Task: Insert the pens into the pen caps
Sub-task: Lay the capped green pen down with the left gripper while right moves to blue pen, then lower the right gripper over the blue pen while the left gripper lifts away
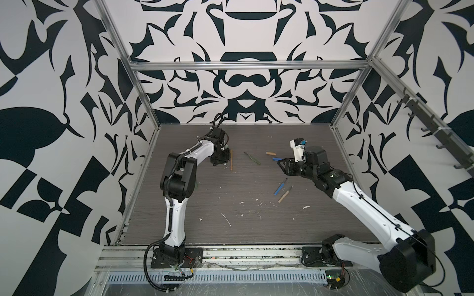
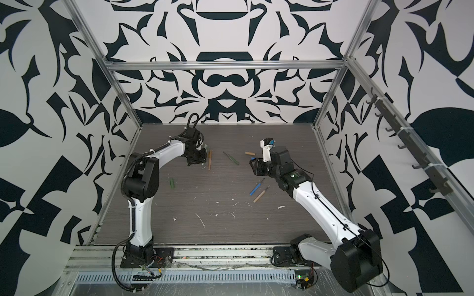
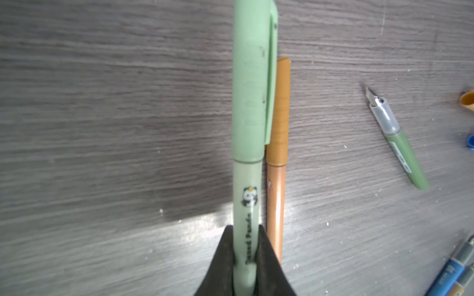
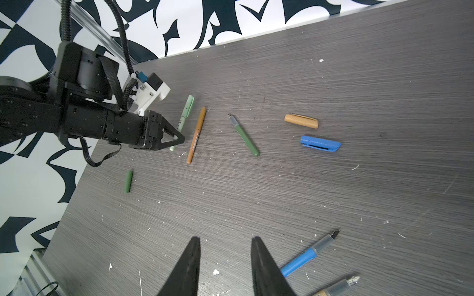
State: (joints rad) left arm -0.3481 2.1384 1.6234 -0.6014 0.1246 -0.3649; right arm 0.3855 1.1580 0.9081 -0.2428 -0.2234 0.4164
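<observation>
Remotely, I see my left gripper [image 3: 245, 228] pinching the pale green pen [image 3: 247, 179], light green cap [image 3: 252, 77] already on, beside the capped ochre-brown pen [image 3: 275, 205] toward the far-left corner of the table [image 4: 359, 77]. My right gripper [image 4: 225, 241] hangs spread, empty. Next, I judge: let go, then match blue pen [image 4: 305, 258] to blue cap [image 4: 320, 144].

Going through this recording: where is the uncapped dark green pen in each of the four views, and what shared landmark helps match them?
Top view: dark green pen lies slanted on the far middle of the table.
Top view: same place, far middle, slanted.
Left wrist: right of the picture's centre, nib uppermost.
Right wrist: upper middle of the picture.
Landmark: the capped ochre-brown pen lies beside it in all four.
</observation>
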